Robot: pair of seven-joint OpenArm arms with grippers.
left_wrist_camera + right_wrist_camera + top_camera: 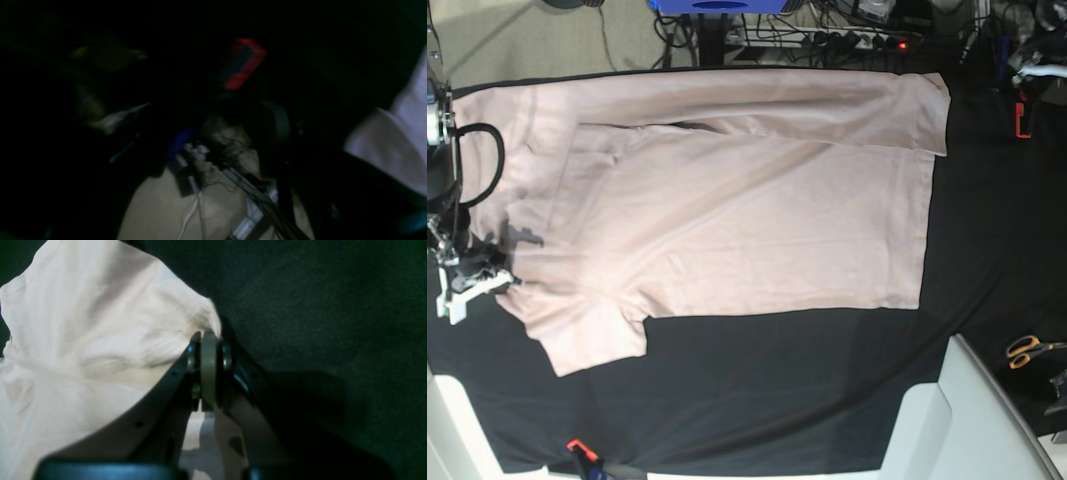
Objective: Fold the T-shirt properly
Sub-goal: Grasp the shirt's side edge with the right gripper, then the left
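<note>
i see the desk, black-clothed, carrying the t-shirt spread flat across its middle. the right pincer is clamped on a raised fold of the t-shirt's edge. the left pincer is partly open.

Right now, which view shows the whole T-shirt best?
The base view: the T-shirt lies spread across the black cloth, one sleeve and the hem visible. The right wrist view shows only a bunched edge pinched in the shut right claw. The left wrist view is dark and blurred, with just a pale patch at its right edge.
</note>
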